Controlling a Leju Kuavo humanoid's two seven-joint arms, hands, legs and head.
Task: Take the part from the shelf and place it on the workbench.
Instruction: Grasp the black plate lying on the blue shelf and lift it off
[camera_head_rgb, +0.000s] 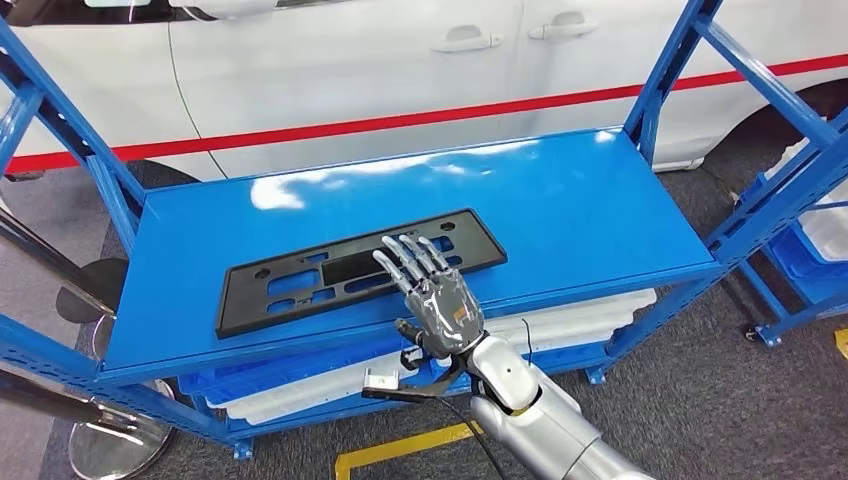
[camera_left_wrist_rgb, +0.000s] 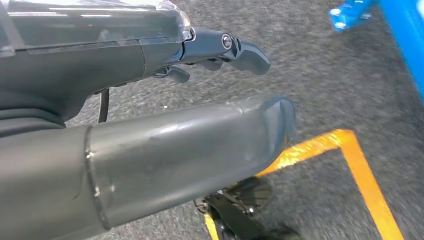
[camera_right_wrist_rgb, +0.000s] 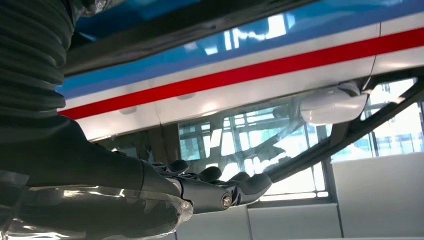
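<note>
A flat black rectangular part (camera_head_rgb: 300, 285) with several cut-outs lies on the blue top shelf (camera_head_rgb: 560, 200), toward its front left. My right hand (camera_head_rgb: 440, 300) reaches in from below. Its fingers (camera_head_rgb: 410, 255) are spread and stretched over the part's right half, and it holds nothing. Whether the fingertips touch the part I cannot tell. The right wrist view looks past the same hand (camera_right_wrist_rgb: 150, 195) toward the car. My left hand (camera_left_wrist_rgb: 100, 55) hangs over the grey carpet, its thumb (camera_left_wrist_rgb: 200, 145) and fingers (camera_left_wrist_rgb: 240, 50) apart and holding nothing.
A white car (camera_head_rgb: 400, 60) with a red stripe stands close behind the shelf. The lower shelf carries blue bins with white parts (camera_head_rgb: 300, 385). Another blue rack (camera_head_rgb: 800, 200) stands at the right, a metal stanchion base (camera_head_rgb: 110, 440) at the left. Yellow tape (camera_head_rgb: 400, 450) marks the floor.
</note>
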